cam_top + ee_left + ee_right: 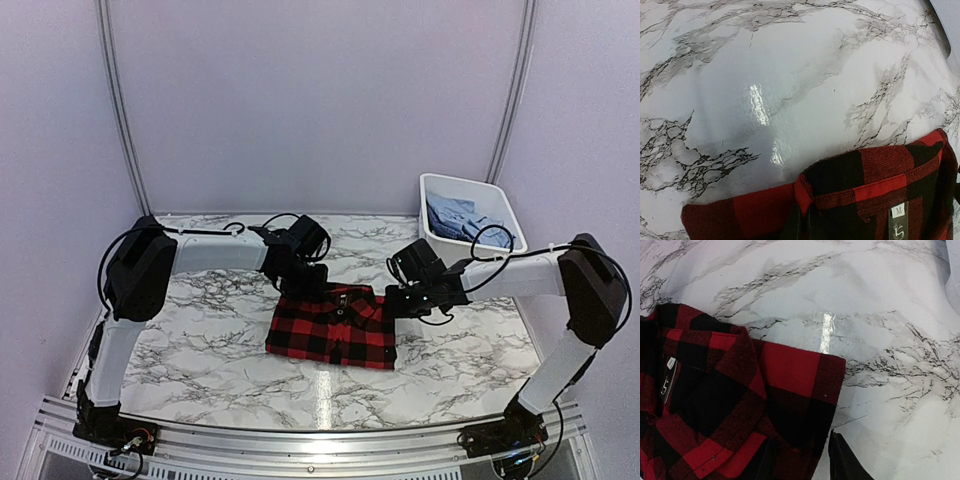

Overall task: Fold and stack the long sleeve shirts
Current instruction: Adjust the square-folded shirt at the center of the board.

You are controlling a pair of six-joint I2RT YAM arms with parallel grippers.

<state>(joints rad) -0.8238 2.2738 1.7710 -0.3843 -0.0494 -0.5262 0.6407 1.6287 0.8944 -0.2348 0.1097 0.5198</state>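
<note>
While the left gripper (303,288) pinches the flannel shirt (330,330), the right gripper (394,303) stands parted

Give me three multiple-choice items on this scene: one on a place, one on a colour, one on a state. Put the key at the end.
1. Where on the table does the white tub stand?
A. near left corner
B. far right corner
C. the middle

2. What colours is the shirt lying on the marble?
A. red and black check
B. plain yellow
C. green stripes

3. How does that shirt lie?
A. draped over an arm
B. spread out with its sleeves wide
C. folded into a compact rectangle, collar showing

Key:
1 B, the top view shows the tub at the back right.
2 A, the check shows in all three views.
3 C, no sleeve sticks out and the outline is a neat block.
</note>
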